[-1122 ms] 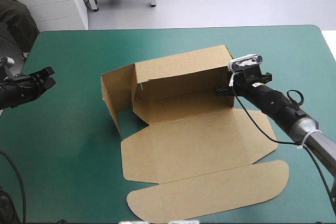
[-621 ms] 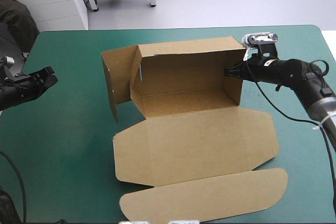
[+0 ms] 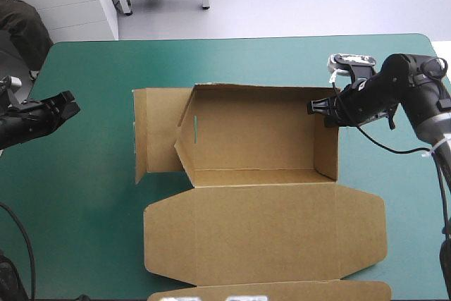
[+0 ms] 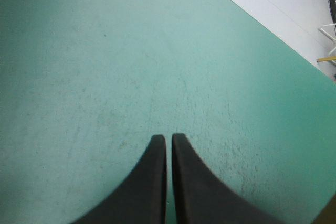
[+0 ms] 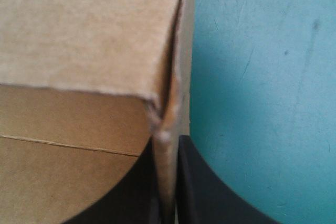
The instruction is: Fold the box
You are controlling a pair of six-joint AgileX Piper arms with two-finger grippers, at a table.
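We hold the box (image 3: 262, 135), mid table (image 3: 211, 61), by its right end wall | right gripper (image 5: 167, 142) pinched on that board | long axis left-right | left gripper (image 4: 169, 139) closed, empty, well apart leftward | right arm nearer

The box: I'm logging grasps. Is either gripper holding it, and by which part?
The right gripper is shut on the box, pinching its right end wall near the far corner. The left gripper, shut, holds nothing over the teal-green cover.
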